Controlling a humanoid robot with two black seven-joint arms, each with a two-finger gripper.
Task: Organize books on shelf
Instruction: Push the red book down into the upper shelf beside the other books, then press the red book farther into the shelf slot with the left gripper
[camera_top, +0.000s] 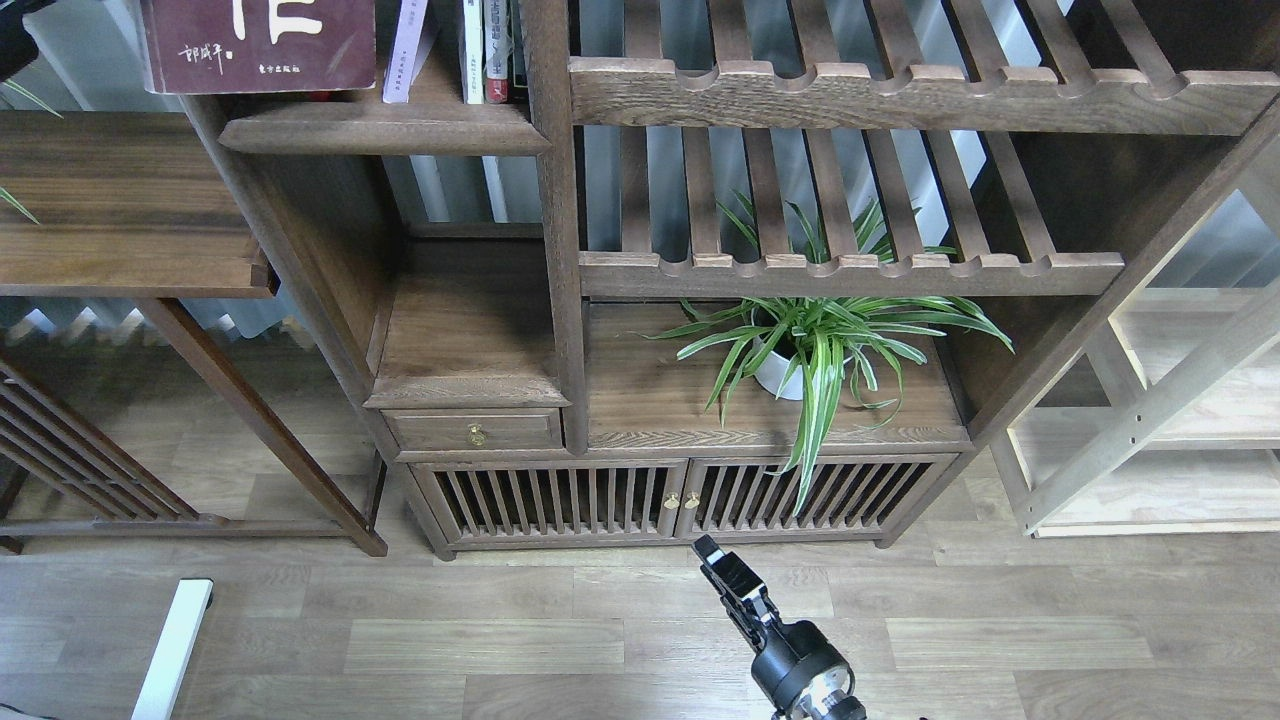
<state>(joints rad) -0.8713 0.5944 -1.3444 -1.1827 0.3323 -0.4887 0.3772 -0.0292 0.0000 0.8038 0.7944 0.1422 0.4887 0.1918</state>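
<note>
Only readable stuff is on the maroon book (262, 45) at the top left: the bottom of some big white Chinese characters, cut off by the frame edge, plus a small white handwritten-style signature at lower left and a tiny line of print next to it, too small for me to make out. The thin books (478, 50) standing on the shelf (385, 132) have spine text too, but it's just a blur.
</note>
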